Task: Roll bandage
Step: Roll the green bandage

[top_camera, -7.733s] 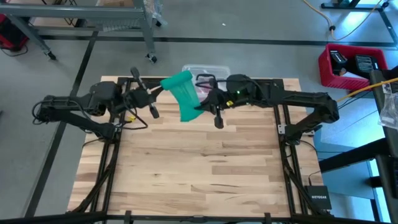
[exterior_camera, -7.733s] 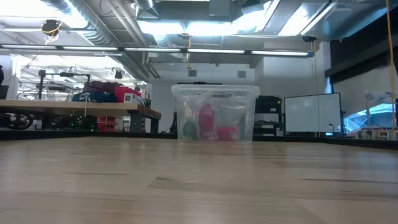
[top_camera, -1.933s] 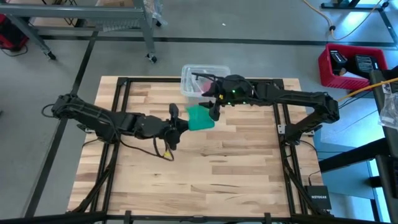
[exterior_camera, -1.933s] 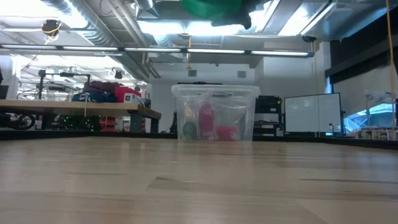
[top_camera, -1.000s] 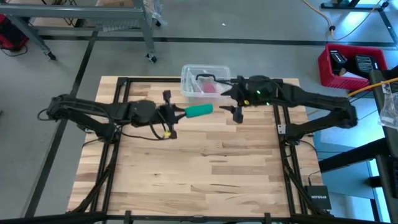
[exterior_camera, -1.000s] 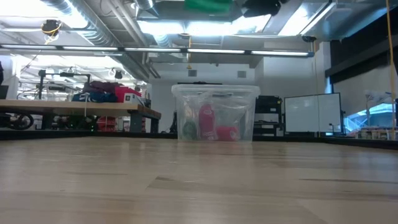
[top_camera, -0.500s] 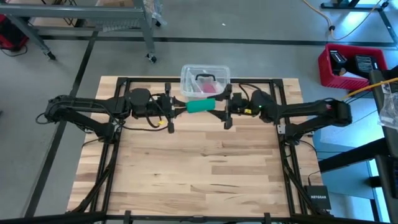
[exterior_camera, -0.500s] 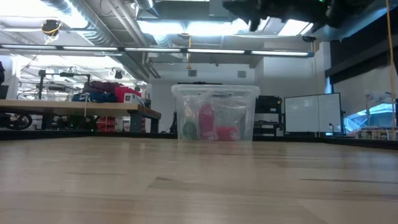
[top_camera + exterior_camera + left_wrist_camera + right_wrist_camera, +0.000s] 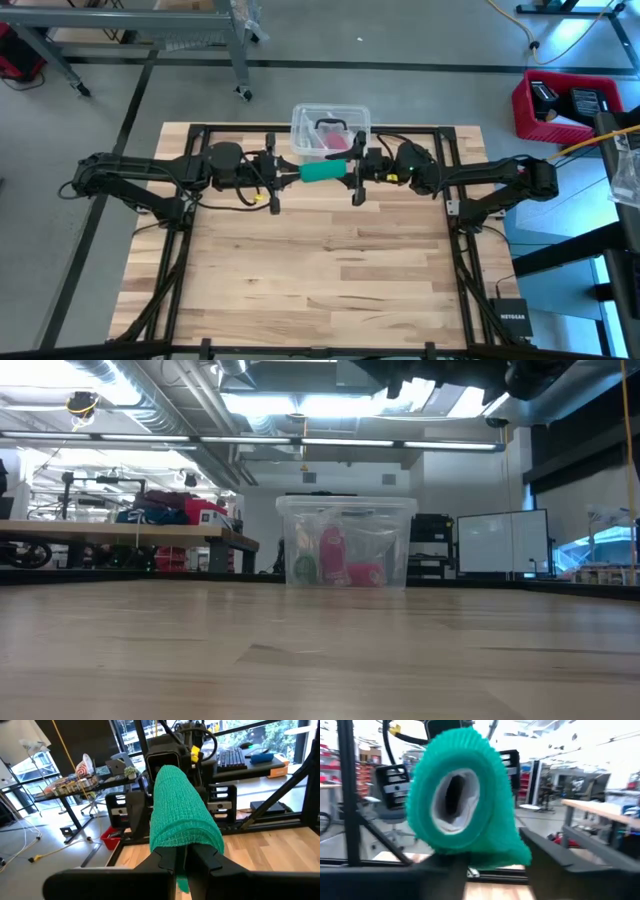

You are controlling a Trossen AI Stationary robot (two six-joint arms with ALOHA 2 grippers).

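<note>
High view: arms level, bandage (image 9: 322, 172) between

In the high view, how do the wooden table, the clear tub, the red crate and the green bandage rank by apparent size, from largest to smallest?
1. Table, by far the largest.
2. Red crate and clear tub: they look similar in size, and the crate sits lower, on the floor, so I do not rank them.
3. Bandage, smallest.

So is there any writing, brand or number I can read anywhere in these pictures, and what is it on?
"NETGEAR": faint white lettering on the small black box beside the table's near right corner, barely legible.
Nothing readable on the bandage, the clear tub or the red crate.
</note>
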